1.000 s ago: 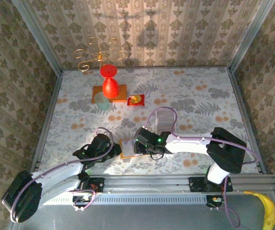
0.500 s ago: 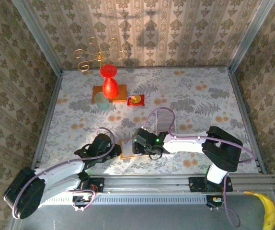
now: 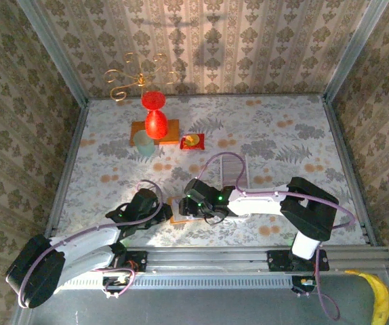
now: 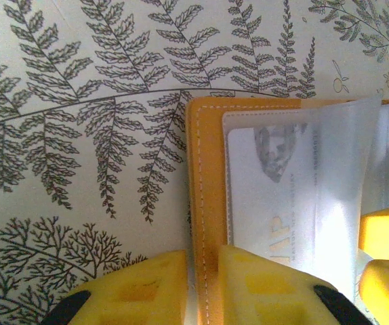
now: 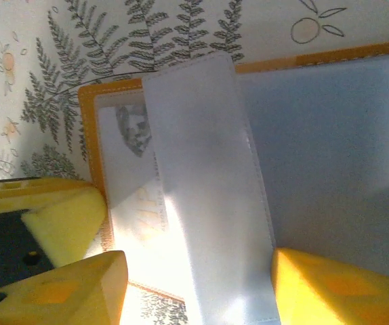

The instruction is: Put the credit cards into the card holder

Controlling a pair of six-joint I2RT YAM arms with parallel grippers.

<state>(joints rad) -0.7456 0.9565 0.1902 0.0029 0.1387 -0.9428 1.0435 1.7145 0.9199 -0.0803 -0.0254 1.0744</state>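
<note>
Two grippers meet at the orange stitched card holder: our left gripper stands part open over its border, our right gripper stands spread astride the clear plastic sleeve, so we should pin firmly and seat the white plastic card, just ahead of the left gripper, fully under.

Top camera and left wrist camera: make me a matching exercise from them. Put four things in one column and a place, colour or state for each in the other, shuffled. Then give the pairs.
Things
1. vase
2. banana
3. card holder
4. card

Descriptions
A. yellow, off the table, by the near right corner
B. pale, with a face printed on it, lying in the holder
C. red, at the far side of the table, left of centre
D. orange, its edge under the left gripper

Pairs: 1-C, 2-A, 3-D, 4-B
</note>
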